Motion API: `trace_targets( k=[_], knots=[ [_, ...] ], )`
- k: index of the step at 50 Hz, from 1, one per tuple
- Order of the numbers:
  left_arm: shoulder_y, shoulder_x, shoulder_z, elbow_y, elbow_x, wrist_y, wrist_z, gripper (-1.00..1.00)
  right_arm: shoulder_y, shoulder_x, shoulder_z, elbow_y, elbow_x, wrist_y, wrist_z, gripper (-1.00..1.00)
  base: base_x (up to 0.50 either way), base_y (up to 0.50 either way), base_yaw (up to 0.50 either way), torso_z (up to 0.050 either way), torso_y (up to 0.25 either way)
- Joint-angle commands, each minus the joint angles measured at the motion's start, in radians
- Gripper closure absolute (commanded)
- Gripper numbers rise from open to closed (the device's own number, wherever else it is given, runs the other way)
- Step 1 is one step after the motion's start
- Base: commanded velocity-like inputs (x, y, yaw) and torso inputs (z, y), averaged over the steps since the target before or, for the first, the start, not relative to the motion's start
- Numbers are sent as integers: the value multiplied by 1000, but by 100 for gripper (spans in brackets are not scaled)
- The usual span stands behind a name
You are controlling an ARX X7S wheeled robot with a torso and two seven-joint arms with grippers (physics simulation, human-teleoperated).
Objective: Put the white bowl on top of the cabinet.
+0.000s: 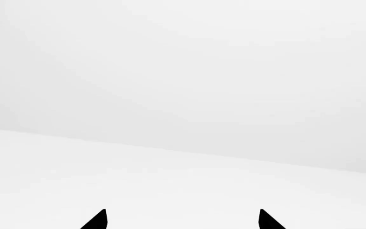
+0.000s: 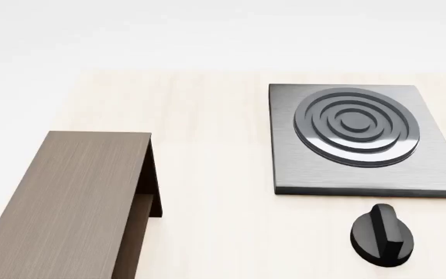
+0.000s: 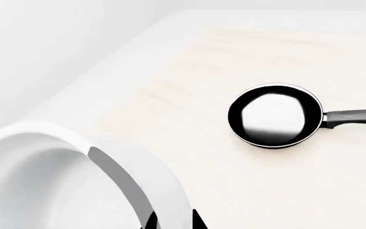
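Note:
The white bowl [image 3: 141,179] fills the near corner of the right wrist view, with its thick rim and glossy inside showing. My right gripper [image 3: 173,219] is shut on the bowl's wall, one black fingertip inside and one outside. The dark brown cabinet [image 2: 68,203] stands at the left of the head view, its long flat top bare and its inner shelf showing at the open end. My left gripper [image 1: 182,215] is open and empty, its two black tips wide apart in front of plain white. Neither gripper shows in the head view, only a sliver of the bowl at its right edge.
A grey square stove plate [image 2: 285,174] with black rings lies at the right of the light wooden table [image 2: 207,151], with a black knob [image 2: 382,235] in front of it. A black frying pan [image 3: 273,114] lies on the table beyond the bowl, handle pointing away from it.

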Motion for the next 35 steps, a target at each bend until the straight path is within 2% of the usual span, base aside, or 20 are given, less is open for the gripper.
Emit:
trace_targets(
  k=[1,15,16,25,35],
  knots=[
    [1,-1,0,1,-1,0,-1,-100,222,-45,-129,90,-49,25,-32,100,0,0,0,0,0],
    [-3,-2,2,-8,-5,3,2,-100,488,-152,-317,255,-186,116,-130,100,0,0,0,0,1],
    [-3,-2,2,-8,-7,5,3,-100,526,-184,-348,288,-218,119,-157,100,0,0,0,0,0],
    [-5,-3,3,-13,-9,6,5,-100,618,-278,-447,379,-327,115,-279,100,0,0,0,0,1],
    [-9,-6,7,-14,-8,2,5,-100,698,-327,-570,422,-435,144,-451,100,0,0,0,0,1]
  ],
)
